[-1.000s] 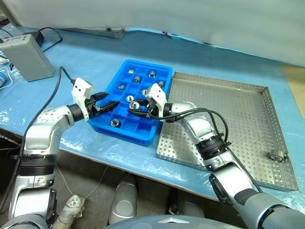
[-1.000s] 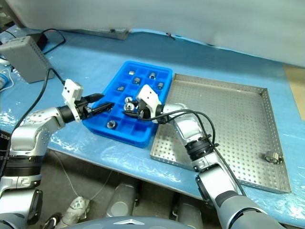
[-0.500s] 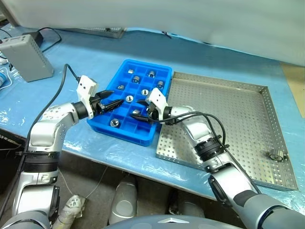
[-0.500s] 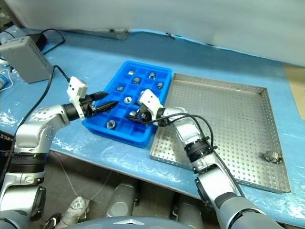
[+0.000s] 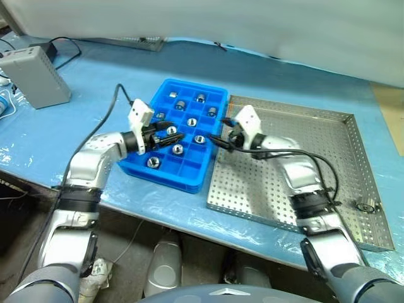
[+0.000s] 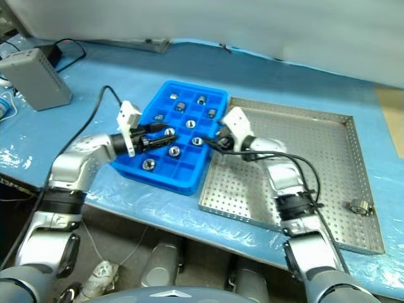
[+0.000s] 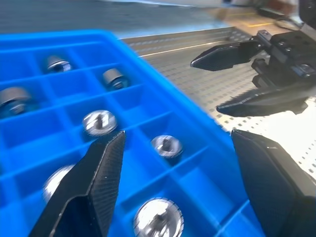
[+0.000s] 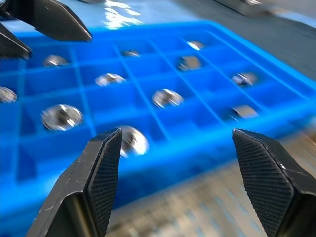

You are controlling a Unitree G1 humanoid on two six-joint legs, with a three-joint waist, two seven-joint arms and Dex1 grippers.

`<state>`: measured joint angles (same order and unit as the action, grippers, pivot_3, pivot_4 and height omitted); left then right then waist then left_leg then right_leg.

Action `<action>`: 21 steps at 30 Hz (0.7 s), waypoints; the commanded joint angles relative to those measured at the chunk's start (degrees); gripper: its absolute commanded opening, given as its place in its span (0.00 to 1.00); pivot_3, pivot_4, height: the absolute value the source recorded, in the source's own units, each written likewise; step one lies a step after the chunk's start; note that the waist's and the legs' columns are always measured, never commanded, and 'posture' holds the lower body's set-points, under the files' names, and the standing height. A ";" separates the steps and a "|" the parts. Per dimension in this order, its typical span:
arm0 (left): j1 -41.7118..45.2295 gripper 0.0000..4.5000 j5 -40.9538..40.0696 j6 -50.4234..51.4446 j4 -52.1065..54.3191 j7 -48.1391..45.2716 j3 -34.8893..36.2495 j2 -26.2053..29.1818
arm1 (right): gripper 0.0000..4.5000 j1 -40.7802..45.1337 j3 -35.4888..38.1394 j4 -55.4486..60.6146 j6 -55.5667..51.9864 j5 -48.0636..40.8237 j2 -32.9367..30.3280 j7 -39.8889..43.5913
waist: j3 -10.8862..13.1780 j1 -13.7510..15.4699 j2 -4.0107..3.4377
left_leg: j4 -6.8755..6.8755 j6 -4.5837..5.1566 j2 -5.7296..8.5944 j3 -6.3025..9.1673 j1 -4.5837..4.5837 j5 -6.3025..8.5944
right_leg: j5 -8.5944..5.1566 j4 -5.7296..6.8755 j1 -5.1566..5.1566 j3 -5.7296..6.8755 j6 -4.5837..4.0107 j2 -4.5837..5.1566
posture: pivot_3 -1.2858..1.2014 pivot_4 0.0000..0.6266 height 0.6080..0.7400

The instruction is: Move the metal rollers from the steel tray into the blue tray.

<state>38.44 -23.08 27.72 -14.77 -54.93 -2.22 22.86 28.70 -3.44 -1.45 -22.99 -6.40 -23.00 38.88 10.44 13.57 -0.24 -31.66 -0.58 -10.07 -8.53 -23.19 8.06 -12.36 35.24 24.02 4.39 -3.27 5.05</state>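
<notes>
One small shiny silver metal roller (image 5: pixel 365 206) is lying alone in the near right corner of the large perforated steel tray (image 5: pixel 303 183), well apart from both arms. The bright blue plastic compartment tray (image 5: pixel 165 170) is sitting against the steel tray's left rim, with several rollers (image 5: pixel 152 162) resting one to a compartment. The left gripper (image 5: pixel 168 137) is hovering over the blue tray's middle cells, fingers spread wide and holding nothing. The right gripper (image 5: pixel 216 135) is hanging at the seam between the two trays (tips pointing toward the blue one), jaws likewise parted and empty. Farther back on the blue table cover (image 5: pixel 120 69), a grey rectangular box (image 5: pixel 35 76) is standing with a black cable (image 5: pixel 66 50) beside it.
</notes>
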 commanded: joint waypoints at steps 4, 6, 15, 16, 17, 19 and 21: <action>6.89 0.80 2.17 -6.12 -8.36 -4.72 -3.01 -5.03 | 0.82 -5.92 8.80 10.16 -4.44 -1.20 -5.61 -5.17 | 0.00 -3.06 0.01 | -0.07 0.03 0.07 -0.03 0.00 0.01 | 0.05 -0.03 0.00 -0.09 0.08 0.00 | 0.53 0.24 1.00; 9.22 0.80 2.77 -7.96 -12.23 -6.68 -4.10 -7.58 | 0.82 -9.48 13.77 13.44 -6.38 -0.34 -7.94 -8.16 | -0.01 -4.19 -0.01 | -0.07 0.05 0.06 -0.05 0.03 0.01 | 0.05 -0.05 0.00 -0.10 0.07 -0.01 | 0.51 0.24 1.00; 11.37 0.80 4.64 -11.84 -19.03 -10.20 -5.00 -12.77 | 0.82 -23.36 25.15 24.64 -13.12 -3.33 -16.56 -6.45 | -0.03 -7.45 -0.05 | -0.10 0.62 0.14 -0.12 0.05 0.30 | 0.11 -0.49 -0.23 -0.04 0.17 0.00 | 0.48 0.24 1.00; 11.19 0.80 4.74 -11.98 -19.12 -10.34 -5.09 -13.18 | 0.82 -24.92 26.64 25.76 -14.07 -4.34 -17.90 -5.07 | -0.03 -7.59 -0.06 | -0.10 0.65 0.13 -0.12 0.08 0.31 | 0.11 -0.51 -0.29 -0.02 0.17 0.00 | 0.48 0.24 1.00; 10.97 0.80 4.83 -12.00 -19.01 -10.32 -5.15 -13.55 | 0.82 -26.25 27.95 26.54 -14.71 -5.41 -19.23 -3.59 | -0.04 -7.68 -0.06 | -0.11 0.68 0.14 -0.11 0.10 0.33 | 0.11 -0.55 -0.35 0.00 0.17 0.01 | 0.47 0.24 1.00; 10.71 0.80 4.95 -12.04 -19.06 -10.34 -5.07 -14.01 | 0.82 -28.68 29.79 27.02 -14.66 -6.61 -22.40 -0.40 | -0.04 -7.97 -0.07 | -0.19 0.78 0.14 -0.11 0.19 0.37 | 0.11 -0.63 -0.53 0.03 0.20 0.02 | 0.47 0.24 1.00; 10.39 0.80 5.20 -12.12 -18.93 -10.36 -5.09 -14.35 | 0.82 -30.98 31.27 25.68 -13.23 -6.56 -26.05 2.90 | -0.03 -8.06 -0.07 | -0.31 0.85 0.16 -0.12 0.32 0.46 | 0.11 -0.72 -0.76 0.05 0.29 0.06 | 0.47 0.24 1.00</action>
<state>48.72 -17.87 16.52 -34.62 -64.74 -7.34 8.54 -1.71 24.81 23.03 -37.66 -12.22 -47.18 39.43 10.40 5.51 -0.30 -32.01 0.29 -9.92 -8.65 -22.79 8.54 -12.32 34.47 23.16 4.45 -2.80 5.11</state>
